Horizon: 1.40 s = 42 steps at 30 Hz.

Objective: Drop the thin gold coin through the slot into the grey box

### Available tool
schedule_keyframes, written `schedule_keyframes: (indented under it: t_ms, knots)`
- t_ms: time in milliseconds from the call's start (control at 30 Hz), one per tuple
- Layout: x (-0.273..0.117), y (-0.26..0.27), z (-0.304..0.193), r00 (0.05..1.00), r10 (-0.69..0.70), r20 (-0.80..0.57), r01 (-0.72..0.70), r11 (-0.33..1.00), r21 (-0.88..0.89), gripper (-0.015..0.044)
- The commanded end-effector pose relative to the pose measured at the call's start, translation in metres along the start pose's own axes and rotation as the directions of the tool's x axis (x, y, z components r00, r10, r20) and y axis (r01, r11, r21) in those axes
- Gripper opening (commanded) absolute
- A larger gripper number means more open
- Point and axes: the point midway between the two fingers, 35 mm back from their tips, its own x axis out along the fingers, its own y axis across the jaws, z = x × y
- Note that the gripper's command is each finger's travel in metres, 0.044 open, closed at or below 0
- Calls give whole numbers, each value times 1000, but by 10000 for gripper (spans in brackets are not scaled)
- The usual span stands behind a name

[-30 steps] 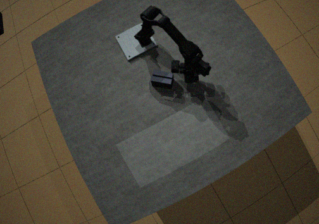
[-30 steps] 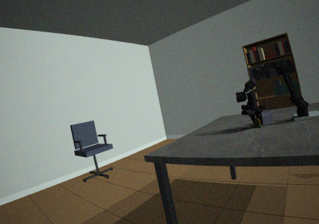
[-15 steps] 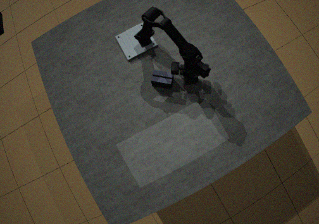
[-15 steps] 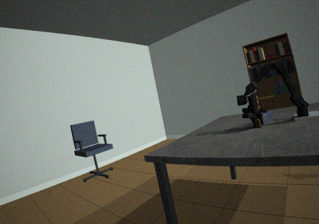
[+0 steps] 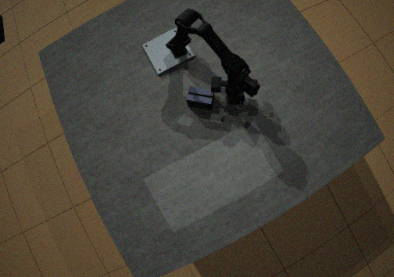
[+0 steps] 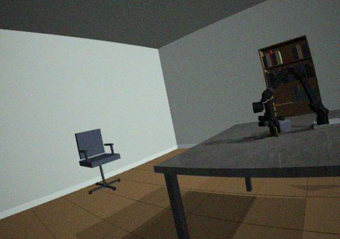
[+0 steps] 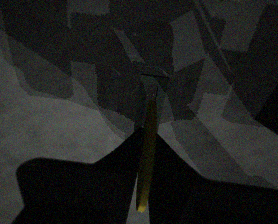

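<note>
Coin (image 7: 148, 150) is seen edge-on in the wrist view, a thin gold strip running up the middle of the picture between the two dark fingers, which are closed tight onto its faces. The gripper (image 6: 274, 129) has hold of it low over the table (image 6: 256, 155), pointing straight down; in the exterior view a small glint of gold shows at the fingertips, just left of the grey box (image 6: 284, 125). From the top view the box (image 5: 200, 96) sits just left of the wrist, with the dark slot running across its lid; the coin itself cannot be made out there, nor the green holder. The arm's base plate (image 5: 167, 52) lies farther back and to the left, close behind the box. Room to move is widest on the near side and to the right, where the table top runs on well before its edges; the box and base plate crowd the far left side of the gripper.
</note>
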Motion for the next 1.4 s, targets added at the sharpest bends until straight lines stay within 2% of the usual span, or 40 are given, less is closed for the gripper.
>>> schedule_keyframes:
  t_ms: [0,1233,1367]
  knots:
    - [-5,1,1,1000,-2,4,2,1000,4,0]
    - [-95,0,0,1000,-1,4,1,1000,4,0]
    - [-95,1,1,1000,-1,4,2,997,-82,0]
